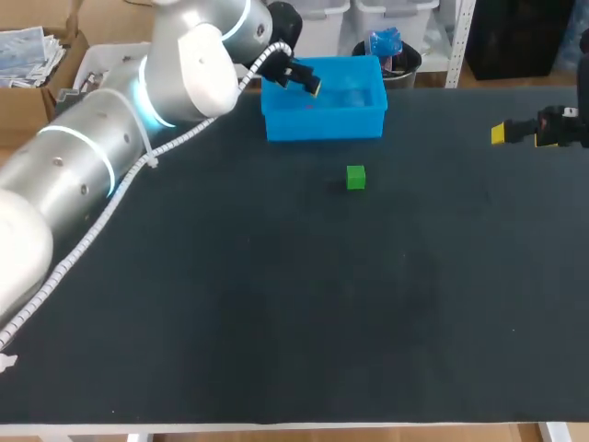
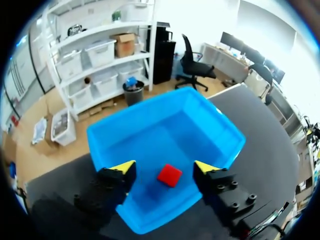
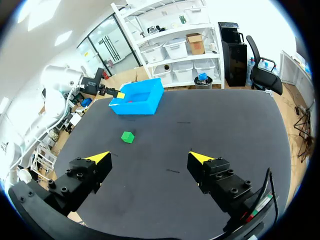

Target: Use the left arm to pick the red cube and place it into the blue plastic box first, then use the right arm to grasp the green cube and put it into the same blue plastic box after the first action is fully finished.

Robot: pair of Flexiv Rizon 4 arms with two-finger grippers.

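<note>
Scanning for print now, and nothing comes up readable: no lettering, number or label can be made out on the red cube point(image 2: 170, 175), the green cube point(image 1: 356, 178), the blue plastic box point(image 1: 322, 124) or the dark tabletop point(image 1: 276, 322).

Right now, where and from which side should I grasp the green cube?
Grip two opposite side faces of the green cube, coming down from above. It lies flat on the table, nothing beside it, so the open right gripper can likely straddle it.
</note>
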